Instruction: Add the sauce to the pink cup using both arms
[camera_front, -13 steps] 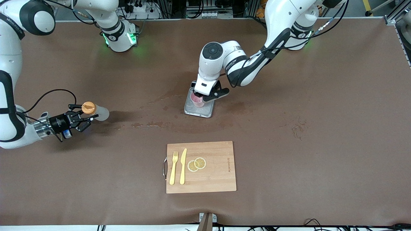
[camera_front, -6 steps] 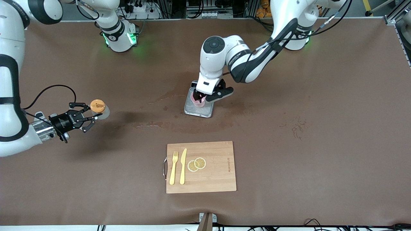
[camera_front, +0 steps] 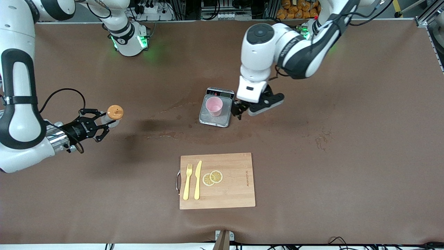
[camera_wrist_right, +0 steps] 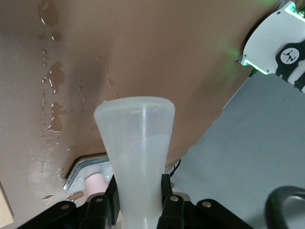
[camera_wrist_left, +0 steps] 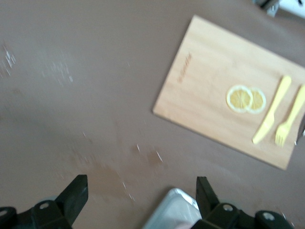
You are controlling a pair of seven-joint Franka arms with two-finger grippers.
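The left gripper, fingers spread wide and empty, is hanging just beside the steel scale, where the pink cup is standing upright. Toward the right arm's end of the table, well apart, the right gripper is clamping the sauce bottle, orange cap up.

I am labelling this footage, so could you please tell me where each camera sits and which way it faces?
Front view: high across the table, facing both arms' bases; shows the pink cup on the scale.
Left wrist view: above the table, looking down past the open left gripper at the cutting board.
Right wrist view: along the right gripper, shut on the sauce.
Shared: all show the scale.
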